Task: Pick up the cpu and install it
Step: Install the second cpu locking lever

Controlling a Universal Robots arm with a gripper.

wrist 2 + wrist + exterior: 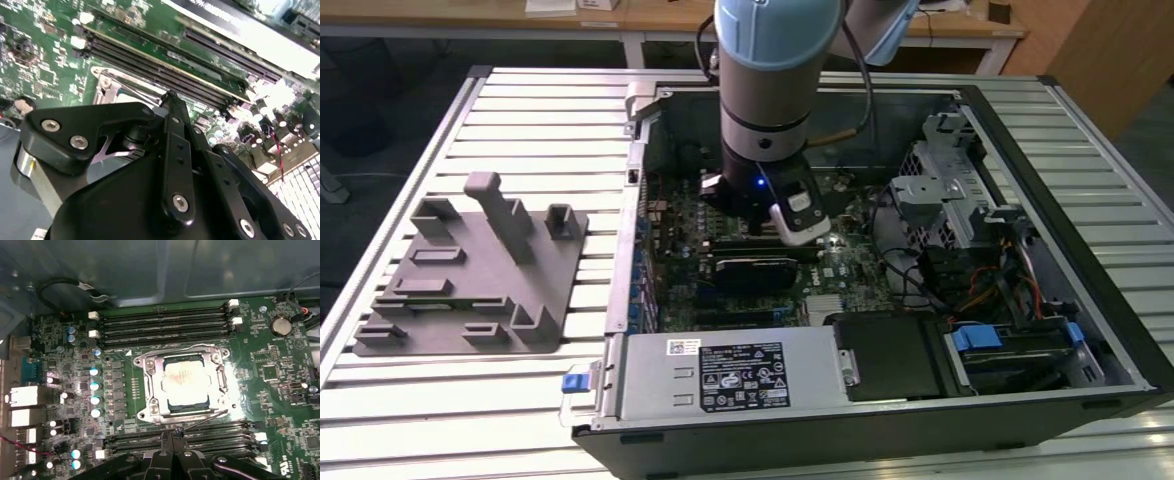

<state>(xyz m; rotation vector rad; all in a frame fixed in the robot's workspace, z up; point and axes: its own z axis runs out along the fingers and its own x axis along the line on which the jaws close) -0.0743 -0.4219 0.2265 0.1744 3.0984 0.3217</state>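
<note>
Cpu (186,385) sits in the socket frame (150,407) at centre of the first wrist view. Pincer (172,432) fingers together, empty, over the motherboard (280,375). Open case (1067,200) on slatted desk (520,110), grey fixture (467,280) centre-left.

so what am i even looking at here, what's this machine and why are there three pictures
It is one robot arm reaching down into an open computer case that lies on a slatted metal table. The exterior view is taken from a camera standing off the arm. Both wrist views come from cameras riding on the arm, looking down past its gripper at the green motherboard. In the first wrist view, the cpu, a small silvery square chip, sits inside the metal socket frame, with long memory slots on either side. The black jaws look shut with nothing between them, hovering close to the socket. A grey fixture lies on the table beside the case.
</note>
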